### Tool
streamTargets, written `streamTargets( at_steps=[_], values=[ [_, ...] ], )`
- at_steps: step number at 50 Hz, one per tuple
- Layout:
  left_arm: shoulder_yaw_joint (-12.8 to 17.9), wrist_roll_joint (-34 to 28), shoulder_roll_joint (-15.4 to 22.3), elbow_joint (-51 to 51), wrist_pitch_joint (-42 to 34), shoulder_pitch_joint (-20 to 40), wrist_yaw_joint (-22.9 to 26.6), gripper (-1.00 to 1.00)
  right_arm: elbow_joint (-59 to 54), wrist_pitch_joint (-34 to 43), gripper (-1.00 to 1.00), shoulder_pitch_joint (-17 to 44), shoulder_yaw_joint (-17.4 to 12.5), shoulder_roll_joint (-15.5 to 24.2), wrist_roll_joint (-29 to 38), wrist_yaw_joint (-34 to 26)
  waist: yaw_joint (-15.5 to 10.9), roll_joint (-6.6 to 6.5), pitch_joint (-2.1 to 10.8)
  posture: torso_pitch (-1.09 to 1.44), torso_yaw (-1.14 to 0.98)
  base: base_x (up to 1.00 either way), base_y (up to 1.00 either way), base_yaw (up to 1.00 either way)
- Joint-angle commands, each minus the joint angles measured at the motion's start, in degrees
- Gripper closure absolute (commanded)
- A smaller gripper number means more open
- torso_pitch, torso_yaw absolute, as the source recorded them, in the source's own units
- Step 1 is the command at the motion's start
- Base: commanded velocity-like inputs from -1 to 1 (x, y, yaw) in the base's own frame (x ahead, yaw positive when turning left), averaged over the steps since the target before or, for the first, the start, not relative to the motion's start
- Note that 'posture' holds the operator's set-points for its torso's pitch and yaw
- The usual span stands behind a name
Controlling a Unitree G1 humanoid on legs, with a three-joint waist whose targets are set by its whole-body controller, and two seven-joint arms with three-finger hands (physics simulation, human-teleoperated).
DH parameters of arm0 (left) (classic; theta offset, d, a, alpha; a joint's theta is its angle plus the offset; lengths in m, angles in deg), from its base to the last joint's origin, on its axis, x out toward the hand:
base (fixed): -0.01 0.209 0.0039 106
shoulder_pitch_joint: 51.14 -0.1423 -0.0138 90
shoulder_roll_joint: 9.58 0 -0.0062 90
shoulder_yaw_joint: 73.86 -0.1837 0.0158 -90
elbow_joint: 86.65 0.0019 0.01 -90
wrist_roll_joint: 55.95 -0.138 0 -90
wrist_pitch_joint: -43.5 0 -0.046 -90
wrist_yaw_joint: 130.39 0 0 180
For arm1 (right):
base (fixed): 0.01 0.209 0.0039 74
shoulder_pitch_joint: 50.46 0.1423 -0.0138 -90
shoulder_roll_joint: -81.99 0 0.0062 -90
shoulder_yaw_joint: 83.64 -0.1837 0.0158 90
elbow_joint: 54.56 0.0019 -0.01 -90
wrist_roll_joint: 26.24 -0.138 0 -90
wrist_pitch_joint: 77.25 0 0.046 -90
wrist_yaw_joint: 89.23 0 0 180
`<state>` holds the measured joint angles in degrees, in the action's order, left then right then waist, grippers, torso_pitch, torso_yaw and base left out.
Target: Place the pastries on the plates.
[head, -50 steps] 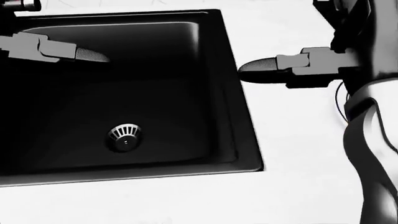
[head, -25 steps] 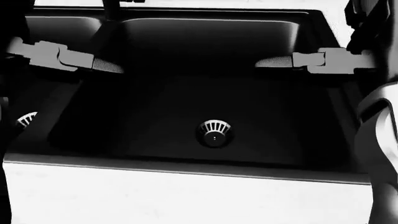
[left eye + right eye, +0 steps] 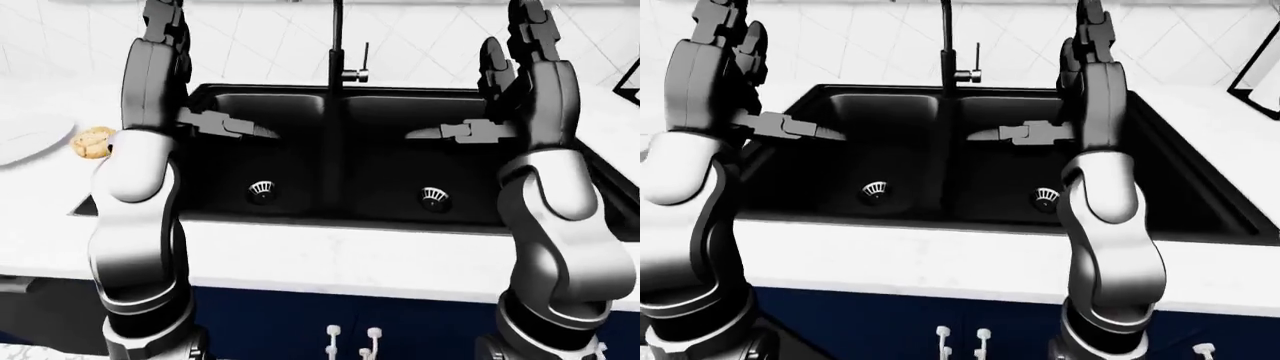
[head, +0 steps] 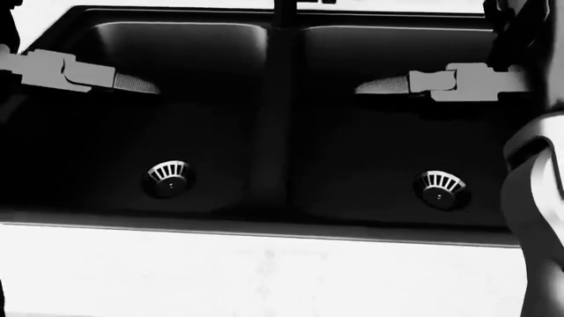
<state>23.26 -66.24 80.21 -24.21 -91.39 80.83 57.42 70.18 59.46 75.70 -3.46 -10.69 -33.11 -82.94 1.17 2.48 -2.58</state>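
Our view has slid left across the double sink (image 4: 282, 228): half a second ago one drain showed mid-frame in the head view, now both basins and both drains show, so we read the camera as turning, not the sink. Our left hand (image 3: 235, 125) and right hand (image 3: 455, 133) hover empty over the basins, fingers released. One pastry (image 3: 93, 142) lies on the surface at its left edge, just beside a plate (image 3: 25, 135). We judge no pastry placed yet.
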Motion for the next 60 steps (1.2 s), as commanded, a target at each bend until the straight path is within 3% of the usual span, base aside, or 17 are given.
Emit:
streamTargets(
  at_steps=[1, 3, 6, 7, 9, 10, 20, 22, 23, 26, 28, 31, 33, 34, 35, 45, 60],
  values=[
    [1.2, -0.4, 1.1, -1.3, 1.2, 2.4, -0.2, -1.0, 1.2, -1.2, -1.0, 2.3, 0.3, 0.3, -0.2, -0.1, -0.6, 0.71, 2.09, 0.0, 0.0, 0.0, 0.84, 0.0],
    [0.9, -0.6, 0.9, -0.9, 1.8, 2.1, -0.2, -1.0, 1.2, -1.5, -1.0, 2.0, 0.4, 0.2, -0.2, -0.1, -0.6, 0.92, 2.55, 0.0, 0.0, 0.0, 0.85, 0.0],
    [1.2, -0.8, 1.0, -1.3, 1.6, 1.9, 0.0, -1.0, 1.6, -1.3, -1.0, 1.7, 0.3, 0.2, -0.3, -0.1, -0.3, -1.73, 0.92, 0.0, 0.0, 0.0, 0.85, 0.0],
    [1.1, -1.0, 0.9, -1.6, 1.8, 1.4, 0.1, -1.0, 1.7, -1.5, -1.0, 1.4, 0.3, 0.1, -0.2, 0.0, -0.3, -3.36, 0.92, 0.0, 0.0, 0.0, 0.85, 0.0],
    [1.1, -0.9, 0.6, -1.7, 1.8, 1.3, 0.1, -1.0, 1.8, -1.5, -1.0, 1.4, 0.4, 0.0, -0.2, 0.0, -1.0, -10.26, 2.68, 0.0, 0.0, 0.0, 0.85, 0.0],
    [1.1, -1.0, 0.6, -1.6, 1.9, 1.2, 0.0, -1.0, 1.8, -1.5, -1.0, 1.3, 0.4, 0.0, -0.2, 0.0, -0.7, -5.97, 1.1, 0.0, 0.0, 0.0, 0.85, 0.0],
    [0.9, -1.3, 0.3, -1.4, 2.4, 0.7, 0.0, -1.0, 1.6, -1.9, -1.0, 1.0, 0.5, -0.3, 0.0, 0.0, -1.2, -1.29, 0.33, 0.0, 0.0, 0.0, 0.85, 0.0],
    [0.9, -1.4, 0.3, -1.4, 2.5, 0.6, 0.1, -1.0, 1.6, -2.0, -1.0, 0.8, 0.5, -0.3, 0.1, -0.1, -0.4, 2.12, 1.7, 0.0, 0.0, 0.0, 0.85, 0.0],
    [0.9, -1.4, 0.3, -1.5, 2.4, 0.6, 0.1, -1.0, 1.7, -1.9, -1.0, 0.8, 0.4, -0.3, 0.1, -0.1, -0.1, -0.21, 0.55, 0.0, 0.0, 0.0, 0.85, 0.0],
    [0.9, -1.5, 0.2, -1.8, 2.2, 0.5, 0.2, -1.0, 1.7, -2.1, -1.0, 0.6, 0.5, -0.2, 0.1, -0.2, -0.5, 1.06, 2.63, 0.0, 0.0, 0.0, 0.85, 0.0],
    [0.9, -1.7, 0.4, -1.6, 2.4, 0.6, 0.4, -1.0, 1.5, -2.1, -1.0, 0.7, 0.4, -0.3, 0.0, -0.1, -0.5, 0.21, 2.02, 0.0, 0.0, 0.0, 0.85, 0.0],
    [0.8, -1.7, 0.4, -1.1, 2.4, 1.2, 0.4, -1.0, 1.4, -1.8, -1.0, 1.1, 0.3, -0.1, -0.2, -0.1, -0.2, -3.69, 0.99, 0.0, 0.0, 0.0, 0.85, 0.0],
    [0.7, -1.8, 0.4, -1.0, 2.2, 1.7, 0.6, -1.0, 1.3, -1.8, -1.0, 1.3, 0.3, 0.0, -0.2, -0.2, 0.0, -8.59, 3.24, 0.0, 0.0, 0.0, 0.81, 0.0],
    [0.8, -1.8, 0.4, -1.0, 1.9, 2.0, 0.7, -1.0, 1.3, -1.8, -1.0, 1.5, 0.1, -0.2, -0.5, 0.0, -1.1, -6.38, 1.49, 0.0, 0.0, 0.0, 0.16, 0.0],
    [0.7, -1.9, 0.5, -0.9, 1.9, 2.1, 0.7, -1.0, 1.3, -1.8, -1.0, 1.5, 0.3, -0.2, -0.6, 0.0, -0.7, -7.29, 0.84, 0.0, 0.0, 0.0, 0.0, 0.0],
    [0.6, -2.6, 0.2, -1.3, 2.0, 1.6, 1.1, -1.0, 2.1, -1.9, -1.0, 0.6, 0.4, 0.0, -0.2, -0.6, -1.4, -4.18, 1.14, 0.0, 0.0, 0.0, 0.19, 0.0],
    [0.4, -3.3, -0.4, -1.3, 3.1, 0.3, 1.2, -1.0, 1.8, -3.0, -1.0, 0.4, -0.6, -0.6, -3.3, 2.3, -1.6, -3.19, -0.28, 0.0, 0.0, 0.0, 0.1, 0.0]
  ],
)
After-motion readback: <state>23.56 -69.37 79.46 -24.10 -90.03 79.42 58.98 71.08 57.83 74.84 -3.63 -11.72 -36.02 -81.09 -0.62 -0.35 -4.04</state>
